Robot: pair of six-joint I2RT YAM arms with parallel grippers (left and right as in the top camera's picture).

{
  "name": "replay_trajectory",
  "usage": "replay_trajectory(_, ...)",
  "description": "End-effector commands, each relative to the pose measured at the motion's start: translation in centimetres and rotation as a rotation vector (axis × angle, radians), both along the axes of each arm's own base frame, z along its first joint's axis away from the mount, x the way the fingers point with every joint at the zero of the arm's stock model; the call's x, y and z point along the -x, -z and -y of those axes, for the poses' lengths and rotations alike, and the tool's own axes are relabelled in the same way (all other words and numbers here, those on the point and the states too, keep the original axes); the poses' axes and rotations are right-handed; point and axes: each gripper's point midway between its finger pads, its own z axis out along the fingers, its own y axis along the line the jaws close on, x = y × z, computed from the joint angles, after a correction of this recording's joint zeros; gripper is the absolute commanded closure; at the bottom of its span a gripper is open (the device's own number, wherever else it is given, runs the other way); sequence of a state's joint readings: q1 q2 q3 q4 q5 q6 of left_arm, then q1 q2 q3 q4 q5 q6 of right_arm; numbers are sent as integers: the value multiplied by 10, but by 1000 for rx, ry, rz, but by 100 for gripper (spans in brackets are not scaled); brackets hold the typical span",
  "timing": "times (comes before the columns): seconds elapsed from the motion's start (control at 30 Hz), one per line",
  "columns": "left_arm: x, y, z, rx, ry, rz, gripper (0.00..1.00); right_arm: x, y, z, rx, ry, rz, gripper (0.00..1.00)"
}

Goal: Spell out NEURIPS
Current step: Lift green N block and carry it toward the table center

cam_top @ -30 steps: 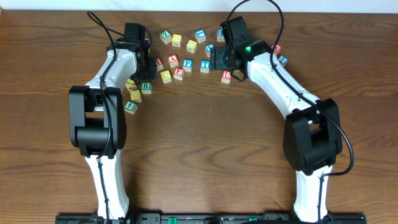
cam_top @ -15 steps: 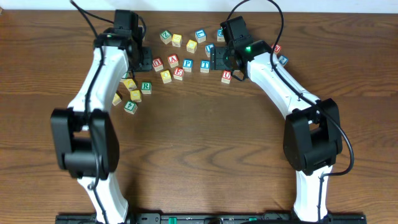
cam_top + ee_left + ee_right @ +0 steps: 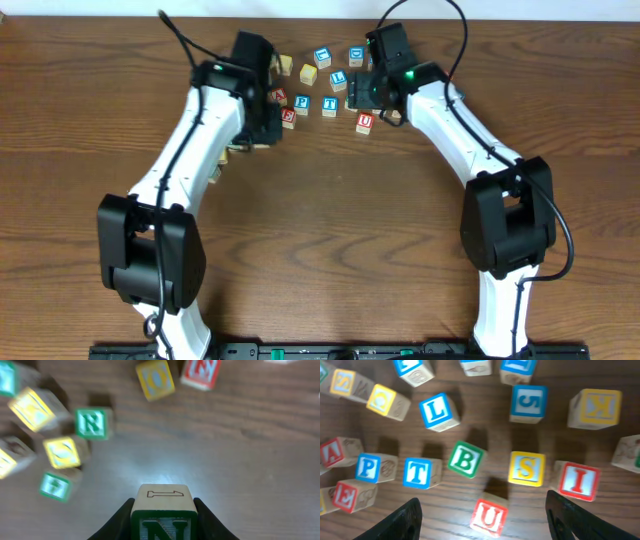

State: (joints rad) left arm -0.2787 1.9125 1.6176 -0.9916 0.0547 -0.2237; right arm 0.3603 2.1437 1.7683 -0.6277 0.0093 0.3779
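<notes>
Holding the green N block [image 3: 162, 502], your left gripper [image 3: 163, 521] is clamped on it, one finger pressed to each side; the block's top face shows an outlined 1. Past it on the bench [image 3: 240, 460] sits the green R block [image 3: 91, 423], with a yellow O block [image 3: 61, 452] just beside it and a blurred green block [image 3: 54, 485] nearer the frame's left edge. Farther off lie a second yellow O block [image 3: 156, 379] and a red N block [image 3: 202, 371].

Your right gripper [image 3: 483, 498] hangs with its jaws spread wide and nothing between them. The red U block [image 3: 487, 517] lies on the wood right under that gap. Beyond it you have a loose row: red E block [image 3: 347, 495], blue P block [image 3: 370, 466], blue T block [image 3: 420, 472], green B block [image 3: 466, 459], yellow S block [image 3: 526, 468], red I block [image 3: 577, 480]. Farther still sit the blue L block [image 3: 438, 411], blue 5 block [image 3: 526, 402] and yellow K block [image 3: 596, 407].

From overhead, both arms reach to the scatter of blocks at the bench's far side, left at its left end, right over its right half.
</notes>
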Motion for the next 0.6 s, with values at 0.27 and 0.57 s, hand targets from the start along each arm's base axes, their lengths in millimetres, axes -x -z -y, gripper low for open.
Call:
replay_trajectory(0.27, 16, 50, 40, 35, -44, -26, 70, -5, -22, 12, -30, 6, 25, 26)
replay_trajectory(0.57, 4, 50, 51, 64, -40, 38, 70, -3, -21, 13, -26, 6, 13, 25)
